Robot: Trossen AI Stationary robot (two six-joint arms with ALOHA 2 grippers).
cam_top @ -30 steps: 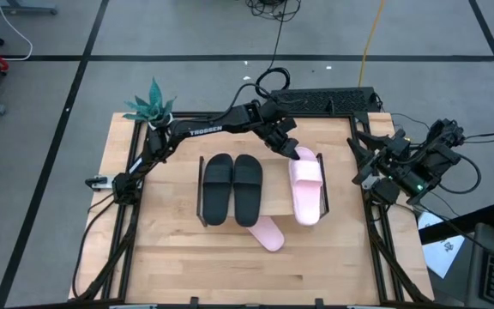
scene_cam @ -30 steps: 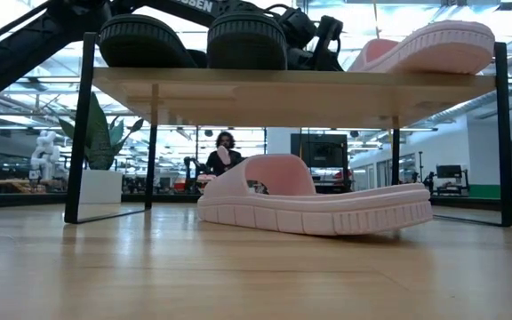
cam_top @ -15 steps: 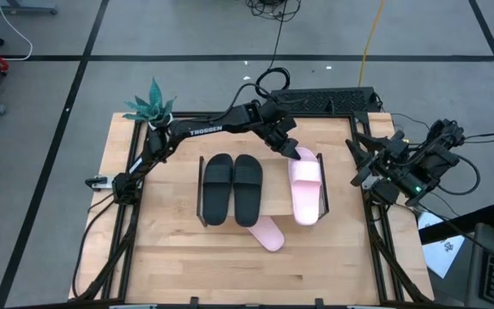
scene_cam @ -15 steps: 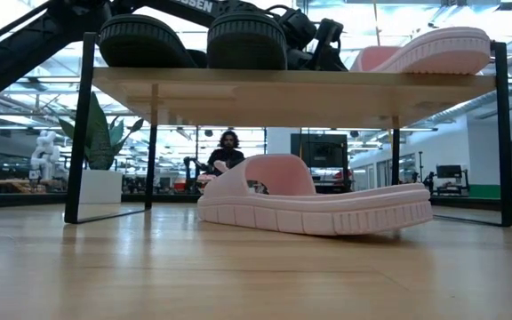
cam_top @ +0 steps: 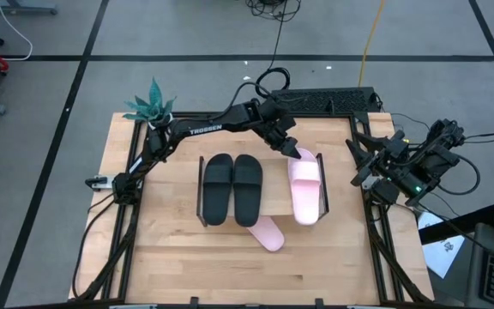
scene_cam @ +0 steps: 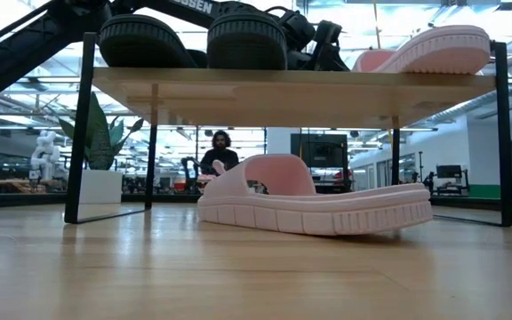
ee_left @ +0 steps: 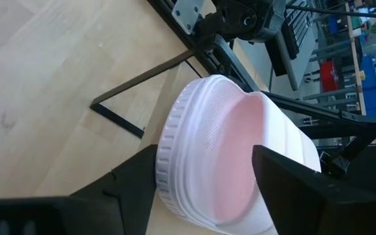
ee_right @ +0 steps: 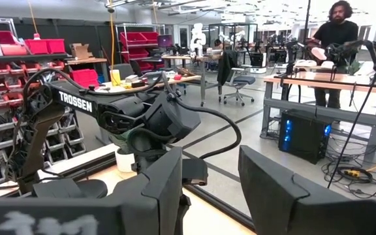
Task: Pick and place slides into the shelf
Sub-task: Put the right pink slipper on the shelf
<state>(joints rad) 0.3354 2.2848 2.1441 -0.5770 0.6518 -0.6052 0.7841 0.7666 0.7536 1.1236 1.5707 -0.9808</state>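
The shelf [cam_top: 274, 190] [scene_cam: 283, 84] carries the black pair [cam_top: 233, 188] [scene_cam: 194, 40] and one pink slide [cam_top: 305, 190] [scene_cam: 429, 49], lying flat on its board. The second pink slide [cam_top: 268, 233] [scene_cam: 314, 197] lies on the table, partly under the shelf's near side. My left gripper [cam_top: 291, 149] [ee_left: 207, 196] is open at the far end [ee_left: 217, 150] of the shelved pink slide, one finger on each side of it. My right gripper [ee_right: 211, 189] is open and waits at the table's right edge [cam_top: 369, 163]. My left gripper's fingers [ee_left: 139, 186] flank the far end [ee_left: 175, 140] of the pink slide on the shelf, slanting down from the far left. I cannot tell whether they touch it. The slide rests on the shelf board.
A potted plant [cam_top: 152, 106] stands at the table's far left corner. A black frame with cables [cam_top: 328, 100] runs along the far edge. There is bare tabletop [cam_top: 187, 257] on the near side. A person [scene_cam: 220, 149] [ee_right: 335, 29] shows in the room beyond.
My left gripper has barely moved and is still at the pink slide's far end. That slide has stayed on the shelf.
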